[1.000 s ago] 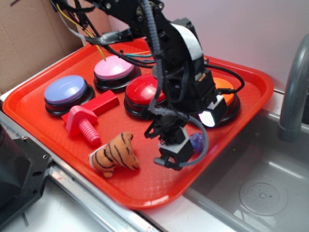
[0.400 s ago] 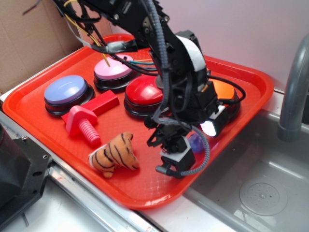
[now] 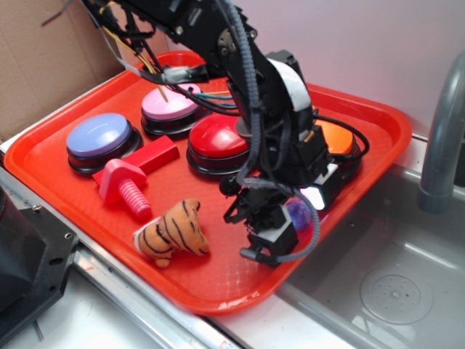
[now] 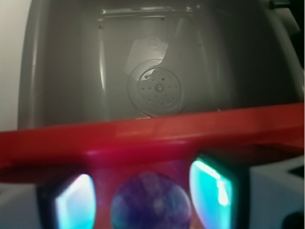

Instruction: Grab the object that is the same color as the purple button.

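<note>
Ball: a small glossy purple marble-like ball (image 4: 151,201) lies on the red plastic tray (image 3: 65,171), close to the tray's near right edge, beside the sink; in the outside view it (image 3: 297,213) shows only partly behind the arm
Gripper: the black robot gripper (image 4: 151,198) is low over the tray with one glowing teal-lit finger (image 4: 76,201) on each side of the ball; the jaws stand apart and the ball fills most of the gap, but whether the pads touch it cannot be told
Tray rim: in the wrist view the red rim crosses just beyond the ball
Sink: a grey metal sink basin (image 4: 157,86) with a round drain lies past the rim
Tiger: a striped orange plush tiger (image 3: 172,233) lies on the tray to the left of the gripper, apart from it
Screw: a large pink plastic screw (image 3: 123,187) lies further left
Buttons: a purple dome button (image 3: 102,138) and a pink dome button (image 3: 171,107) sit along the tray's far side, well apart from the ball
</note>
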Robot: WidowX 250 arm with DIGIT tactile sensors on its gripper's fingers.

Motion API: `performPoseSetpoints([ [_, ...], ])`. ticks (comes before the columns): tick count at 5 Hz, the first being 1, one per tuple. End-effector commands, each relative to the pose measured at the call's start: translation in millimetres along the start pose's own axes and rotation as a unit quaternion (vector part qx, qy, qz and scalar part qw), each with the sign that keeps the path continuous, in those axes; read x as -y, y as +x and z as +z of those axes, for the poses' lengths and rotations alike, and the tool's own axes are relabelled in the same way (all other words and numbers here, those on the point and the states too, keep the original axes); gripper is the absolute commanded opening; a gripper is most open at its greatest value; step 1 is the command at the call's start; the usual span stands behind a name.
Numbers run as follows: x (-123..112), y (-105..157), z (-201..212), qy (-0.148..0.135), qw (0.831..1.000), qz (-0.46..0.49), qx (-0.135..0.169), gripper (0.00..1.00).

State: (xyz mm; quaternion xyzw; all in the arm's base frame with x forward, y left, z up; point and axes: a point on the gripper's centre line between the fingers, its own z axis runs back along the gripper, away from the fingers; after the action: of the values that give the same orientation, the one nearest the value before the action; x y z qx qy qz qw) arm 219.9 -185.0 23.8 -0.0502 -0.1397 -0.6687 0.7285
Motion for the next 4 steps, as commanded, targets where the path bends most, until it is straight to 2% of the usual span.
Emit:
performPoseSetpoints([
  [1, 5, 3, 11, 0.016, 1.0, 0.009, 0.013, 0.0],
  [2, 7, 5, 28, 0.025, 0.999, 0.038, -0.005, 0.0],
  [4, 11, -4, 85, 0.033, 0.976, 0.213, -0.027, 0.0],
])
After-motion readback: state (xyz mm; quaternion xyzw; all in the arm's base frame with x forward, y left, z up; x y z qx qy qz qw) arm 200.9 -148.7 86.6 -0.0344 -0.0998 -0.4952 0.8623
